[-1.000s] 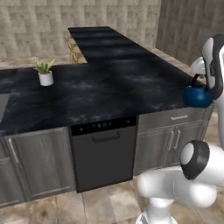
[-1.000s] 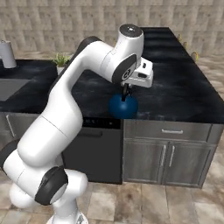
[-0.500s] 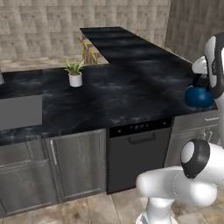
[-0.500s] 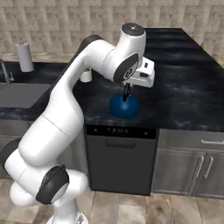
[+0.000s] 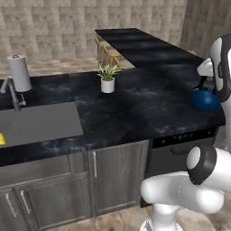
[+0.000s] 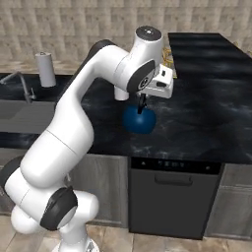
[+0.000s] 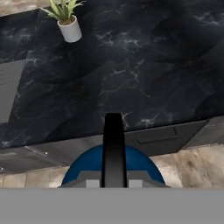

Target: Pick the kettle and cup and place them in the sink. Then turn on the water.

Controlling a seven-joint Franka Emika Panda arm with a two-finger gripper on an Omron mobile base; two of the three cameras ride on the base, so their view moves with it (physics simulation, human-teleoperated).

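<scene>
The dark-blue kettle (image 6: 139, 119) hangs in front of the black counter, and my gripper (image 6: 142, 106) is shut on its black arched handle (image 7: 113, 144). From the left base view the kettle (image 5: 205, 100) sits at the far right, under the gripper (image 5: 202, 85). Its blue body (image 7: 87, 166) shows at the bottom of the hand view. The grey sink (image 5: 40, 124) lies far to the left of the kettle, with its slim faucet (image 5: 12, 94) behind it. From the right base the sink (image 6: 15, 114) is at the left edge. No water shows at the faucet. The cup is out of view.
A white pot with a green plant (image 5: 107, 79) stands on the counter between sink and kettle. A paper towel roll (image 5: 19, 72) stands behind the sink. A small yellow object (image 5: 1, 139) lies at the basin's left edge. A dishwasher front (image 6: 172, 197) sits below the kettle.
The whole picture has shifted right as the base drove left; the sink, faucet and paper towel roll have come into view. The kettle stays in the shut gripper.
</scene>
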